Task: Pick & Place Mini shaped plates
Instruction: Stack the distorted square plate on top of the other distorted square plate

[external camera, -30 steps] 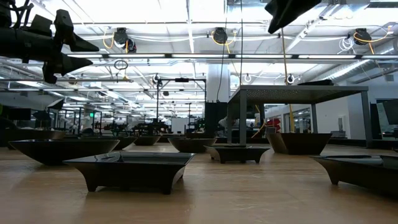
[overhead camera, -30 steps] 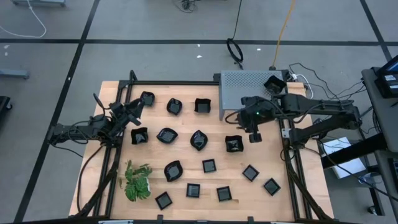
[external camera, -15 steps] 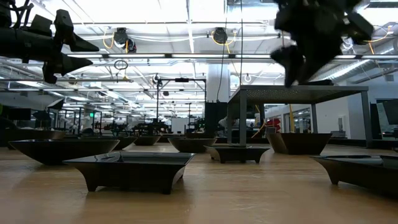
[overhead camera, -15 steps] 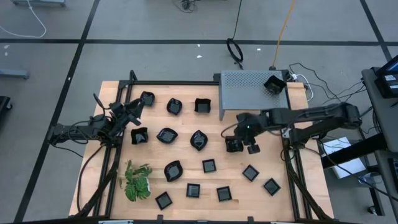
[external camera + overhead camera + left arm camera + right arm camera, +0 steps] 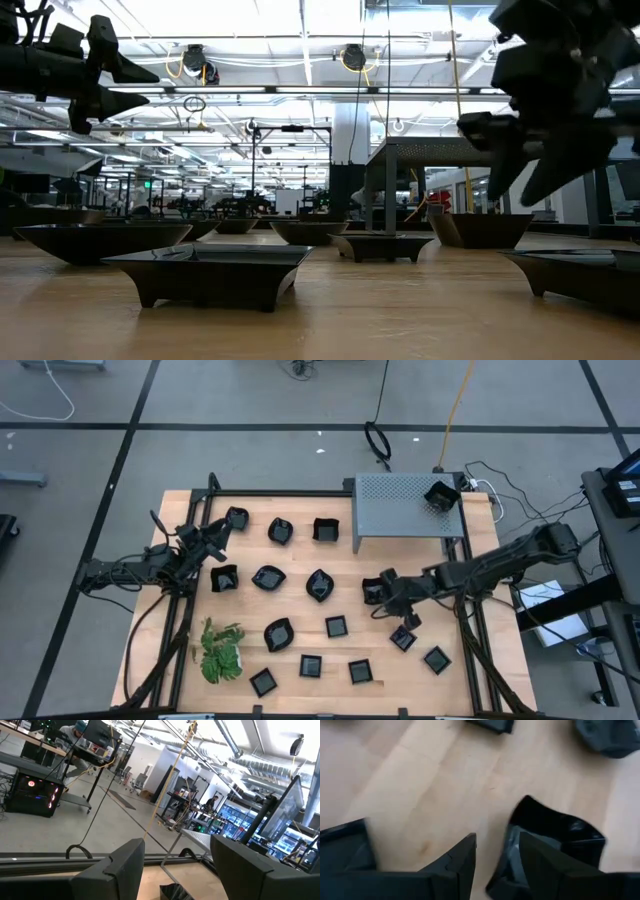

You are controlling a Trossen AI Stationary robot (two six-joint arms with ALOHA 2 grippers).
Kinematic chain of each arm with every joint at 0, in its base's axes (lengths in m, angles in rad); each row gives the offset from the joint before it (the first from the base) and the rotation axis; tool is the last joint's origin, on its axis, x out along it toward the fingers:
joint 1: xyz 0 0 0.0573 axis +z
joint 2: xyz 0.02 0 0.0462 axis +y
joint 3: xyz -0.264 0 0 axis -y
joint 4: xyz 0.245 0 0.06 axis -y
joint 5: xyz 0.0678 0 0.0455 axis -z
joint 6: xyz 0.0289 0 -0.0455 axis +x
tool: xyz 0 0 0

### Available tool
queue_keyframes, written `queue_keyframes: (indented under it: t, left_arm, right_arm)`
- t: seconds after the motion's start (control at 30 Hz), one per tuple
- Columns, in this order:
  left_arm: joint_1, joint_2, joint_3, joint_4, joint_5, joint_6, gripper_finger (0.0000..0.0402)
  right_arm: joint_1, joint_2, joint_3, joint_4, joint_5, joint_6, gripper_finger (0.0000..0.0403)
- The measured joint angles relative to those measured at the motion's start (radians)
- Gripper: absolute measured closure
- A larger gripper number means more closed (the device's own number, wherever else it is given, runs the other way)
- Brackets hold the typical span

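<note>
Starting at the left of the high view, the left gripper [image 5: 222, 532] hangs over the table's [image 5: 300, 565] left edge with its fingers [image 5: 125, 865] spread apart and nothing between them; just below it in the frame sits a square black plate [image 5: 224, 578]. At lower left stands a green leafy plant [image 5: 220, 650]. The mini shaped plates [image 5: 320, 585] lie scattered across the wooden top from left to right: three along the upper row, a middle row of round and leaf-like ones, and small square ones toward the lower edge and lower right. Right of centre, the right gripper [image 5: 385, 598] is low over the table, just beside a square plate [image 5: 374, 592] in the middle row. In the right wrist view its fingers [image 5: 452, 865] stand apart with bare wood between them, and the plate's glossy corner [image 5: 555, 835] sits directly ahead of one finger; whether they touch cannot be told. At upper right a grey perforated box [image 5: 405, 505] rests on the table's back edge with one more black plate [image 5: 441, 496] on top of it.
</note>
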Motion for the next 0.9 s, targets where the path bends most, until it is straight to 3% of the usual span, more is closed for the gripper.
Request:
queue_keyframes:
  t: [0.2, 0.53, 0.7, 0.9]
  left_arm:
    - [0.0, 0.0, 0.0, 0.0, 0.0, 0.0, 0.0172]
    - [0.0, 0.0, 0.0, 0.0, 0.0, 0.0, 0.0172]
    - [0.0, 0.0, 0.0, 0.0, 0.0, 0.0, 0.0172]
    - [0.0, 0.0, 0.0, 0.0, 0.0, 0.0, 0.0172]
  right_arm:
    - [0.006, 0.007, -0.085, 0.146, 0.023, 0.044, 0.0266]
    - [0.006, 0.017, -0.141, 0.201, 0.094, 0.081, 0.028]
    - [0.006, 0.036, -0.142, 0.213, 0.094, 0.081, 0.0318]
    - [0.006, 0.046, -0.142, 0.211, 0.095, 0.081, 0.0395]
